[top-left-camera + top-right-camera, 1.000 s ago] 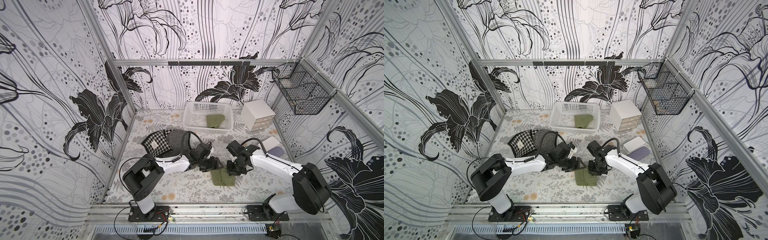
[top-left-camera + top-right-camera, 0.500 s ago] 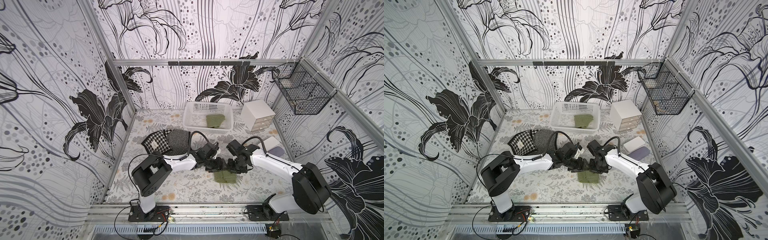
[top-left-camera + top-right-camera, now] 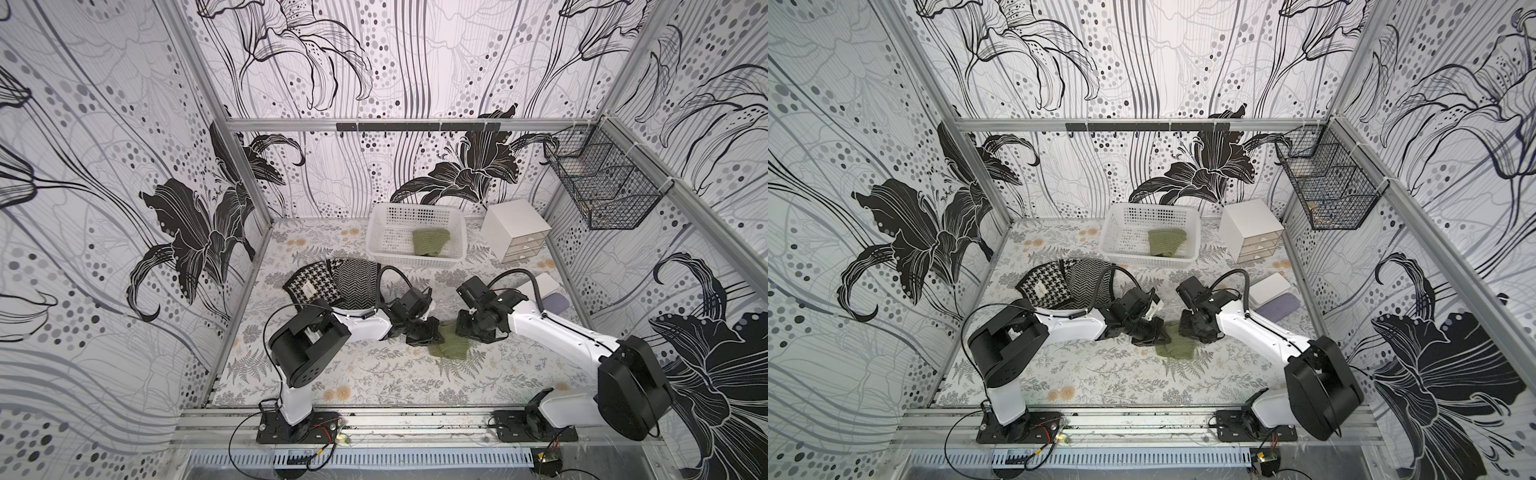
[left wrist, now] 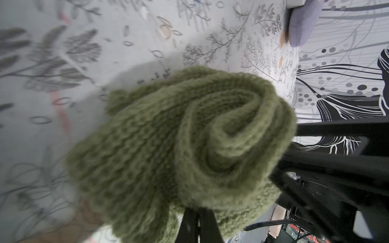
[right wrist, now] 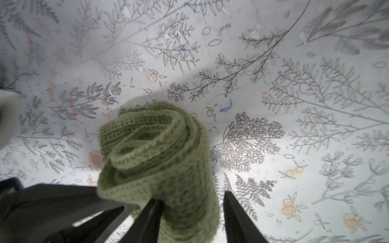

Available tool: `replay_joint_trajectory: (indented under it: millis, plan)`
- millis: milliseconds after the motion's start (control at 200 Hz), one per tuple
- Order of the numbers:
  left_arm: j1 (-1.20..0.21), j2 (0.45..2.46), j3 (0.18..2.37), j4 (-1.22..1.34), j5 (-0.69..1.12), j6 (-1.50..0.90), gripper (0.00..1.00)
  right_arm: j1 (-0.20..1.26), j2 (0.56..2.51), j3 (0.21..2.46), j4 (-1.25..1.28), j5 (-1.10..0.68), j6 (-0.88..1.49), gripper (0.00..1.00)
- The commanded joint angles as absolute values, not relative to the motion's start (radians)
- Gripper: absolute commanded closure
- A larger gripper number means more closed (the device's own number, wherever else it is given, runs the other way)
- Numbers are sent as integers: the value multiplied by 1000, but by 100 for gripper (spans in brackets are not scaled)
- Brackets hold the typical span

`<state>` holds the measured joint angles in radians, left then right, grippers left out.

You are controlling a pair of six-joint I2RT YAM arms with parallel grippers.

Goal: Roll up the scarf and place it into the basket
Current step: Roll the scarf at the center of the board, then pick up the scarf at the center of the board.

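Note:
The scarf (image 3: 451, 348) (image 3: 1177, 348) is olive-green knit and lies mid-table, partly rolled, with its flat end toward the front. My left gripper (image 3: 432, 332) (image 3: 1160, 332) meets it from the left. In the left wrist view the jaws (image 4: 199, 223) are pressed together, tips buried in the knit under the spiral roll (image 4: 210, 136). My right gripper (image 3: 463, 330) (image 5: 190, 212) is open, one finger on each side of the scarf's roll (image 5: 155, 157). The white perforated basket (image 3: 374, 232) (image 3: 1111, 232) stands at the back and holds another green knit piece (image 3: 431, 242).
Black-and-white patterned cloths (image 3: 332, 282) lie behind my left arm. A white drawer box (image 3: 515, 230) stands right of the basket. A black wire basket (image 3: 602, 187) hangs on the right wall. A white box with a lavender cloth (image 3: 555, 301) sits by that wall.
My left gripper moved down onto the scarf and shut on it. My right gripper, shut before, has opened. The scarf, partly rolled a second ago, is still partly rolled.

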<state>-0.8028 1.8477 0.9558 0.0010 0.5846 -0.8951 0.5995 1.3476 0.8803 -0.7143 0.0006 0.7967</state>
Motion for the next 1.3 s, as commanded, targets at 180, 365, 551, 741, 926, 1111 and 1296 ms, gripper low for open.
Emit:
replay_joint_trajectory:
  millis: [180,365,551,741,926,1111,1296]
  plan:
    - [-749,1833,878,34,561,-893,100,555,1299,790,-622,-102,718,36]
    - [-731,1870,871,84,591,-906,100,557,1318,697,-359,-234,694,30]
    - [-716,1895,875,92,615,-905,100,557,1360,701,-277,-300,659,29]
    - [-712,1922,892,106,637,-906,100,558,1482,726,-161,-431,639,29]
    - [-708,1931,900,97,642,-900,100,581,1621,733,-61,-567,670,29]
    - [-704,1949,912,102,647,-902,100,643,1791,756,12,-651,716,51]
    - [-700,1957,924,94,653,-897,100,659,1799,731,65,-689,753,100]
